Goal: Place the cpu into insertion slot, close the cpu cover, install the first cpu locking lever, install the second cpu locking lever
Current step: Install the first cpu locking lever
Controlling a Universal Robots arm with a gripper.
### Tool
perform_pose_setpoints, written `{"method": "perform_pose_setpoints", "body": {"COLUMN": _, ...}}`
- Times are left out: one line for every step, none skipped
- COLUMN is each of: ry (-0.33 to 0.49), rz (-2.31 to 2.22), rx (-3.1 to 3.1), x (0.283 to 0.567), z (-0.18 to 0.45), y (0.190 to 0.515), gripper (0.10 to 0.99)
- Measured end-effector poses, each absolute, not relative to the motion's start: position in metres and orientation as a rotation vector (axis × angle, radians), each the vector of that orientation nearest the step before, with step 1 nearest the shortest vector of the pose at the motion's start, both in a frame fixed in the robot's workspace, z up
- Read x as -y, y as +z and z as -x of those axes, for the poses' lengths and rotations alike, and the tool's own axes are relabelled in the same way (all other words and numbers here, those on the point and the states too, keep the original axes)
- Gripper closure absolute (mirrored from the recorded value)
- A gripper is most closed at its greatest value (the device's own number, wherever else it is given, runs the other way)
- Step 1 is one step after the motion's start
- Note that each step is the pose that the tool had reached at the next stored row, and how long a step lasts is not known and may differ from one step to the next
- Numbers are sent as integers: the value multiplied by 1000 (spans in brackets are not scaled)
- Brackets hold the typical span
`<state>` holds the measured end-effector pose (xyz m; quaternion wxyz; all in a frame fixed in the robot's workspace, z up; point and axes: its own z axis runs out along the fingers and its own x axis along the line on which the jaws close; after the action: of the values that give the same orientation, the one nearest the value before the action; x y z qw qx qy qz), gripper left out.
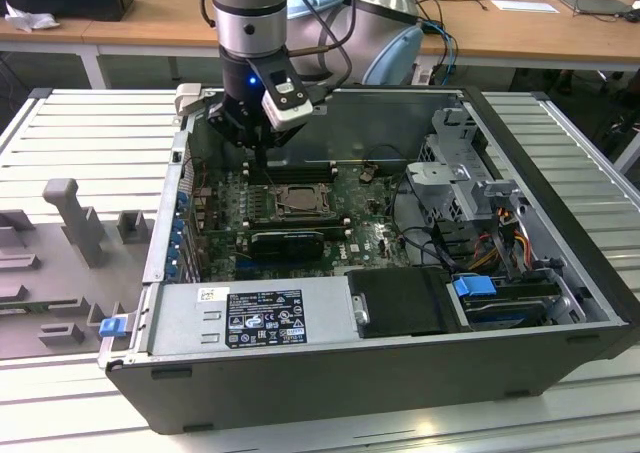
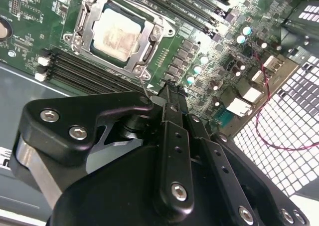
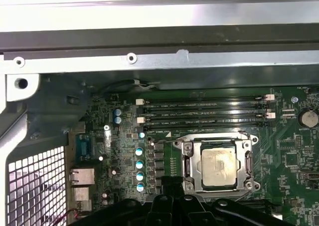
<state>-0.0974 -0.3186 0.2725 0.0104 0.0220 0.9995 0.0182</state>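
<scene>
The cpu point(image 2: 115, 36) point(image 3: 219, 166), pale and silvery, lies flat in the insertion slot point(image 1: 297, 201) on the green board. The cpu cover point(image 2: 79, 24) point(image 3: 192, 158), a metal frame with a window, lies down over the chip's edges. In the second wrist view a thin wire locking lever point(image 2: 145, 86) reaches from the socket's corner towards my fingertips. My gripper point(image 1: 262, 158) point(image 2: 169, 87) point(image 3: 172, 180) hangs just above the board, beside the socket at one memory-slot side. Its narrow black fingers are shut together, and I see nothing held between them.
The board sits inside an open computer case point(image 1: 540, 183) on a slatted metal table. Long black memory slots point(image 3: 204, 111) run along two opposite sides of the socket. A black card point(image 1: 288, 241), the power supply point(image 1: 250, 318), a drive cage point(image 1: 470, 173) and cables point(image 1: 505, 238) crowd the exterior view's right and front.
</scene>
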Motion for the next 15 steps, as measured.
{"method": "perform_pose_setpoints", "body": {"ry": 57, "rz": -68, "rx": -3120, "x": 319, "z": 98, "y": 272, "gripper": 980}}
{"method": "perform_pose_setpoints", "body": {"ry": 57, "rz": -68, "rx": -3119, "x": 319, "z": 99, "y": 272, "gripper": 980}}
{"method": "perform_pose_setpoints", "body": {"ry": 57, "rz": -68, "rx": -3120, "x": 319, "z": 99, "y": 272, "gripper": 980}}
{"method": "perform_pose_setpoints", "body": {"ry": 57, "rz": -68, "rx": -3119, "x": 319, "z": 99, "y": 272, "gripper": 980}}
{"method": "perform_pose_setpoints", "body": {"ry": 57, "rz": -68, "rx": -3119, "x": 319, "z": 99, "y": 272, "gripper": 980}}
{"method": "perform_pose_setpoints", "body": {"ry": 57, "rz": -68, "rx": -3119, "x": 319, "z": 99, "y": 272, "gripper": 980}}
{"method": "perform_pose_setpoints", "body": {"ry": 57, "rz": -68, "rx": -3119, "x": 319, "z": 99, "y": 272, "gripper": 980}}
{"method": "perform_pose_setpoints", "body": {"ry": 57, "rz": -68, "rx": -3119, "x": 319, "z": 99, "y": 272, "gripper": 980}}
{"method": "perform_pose_setpoints", "body": {"ry": 57, "rz": -68, "rx": -3119, "x": 319, "z": 99, "y": 272, "gripper": 980}}
{"method": "perform_pose_setpoints", "body": {"ry": 57, "rz": -68, "rx": -3120, "x": 319, "z": 99, "y": 272, "gripper": 980}}
{"method": "perform_pose_setpoints", "body": {"ry": 57, "rz": -68, "rx": -3119, "x": 319, "z": 99, "y": 272, "gripper": 980}}
{"method": "perform_pose_setpoints", "body": {"ry": 57, "rz": -68, "rx": -3119, "x": 319, "z": 99, "y": 272, "gripper": 980}}
{"method": "perform_pose_setpoints", "body": {"ry": 57, "rz": -68, "rx": -3119, "x": 319, "z": 99, "y": 272, "gripper": 980}}
{"method": "perform_pose_setpoints", "body": {"ry": 57, "rz": -68, "rx": -3119, "x": 319, "z": 99, "y": 272, "gripper": 980}}
{"method": "perform_pose_setpoints", "body": {"ry": 57, "rz": -68, "rx": -3119, "x": 319, "z": 99, "y": 272, "gripper": 980}}
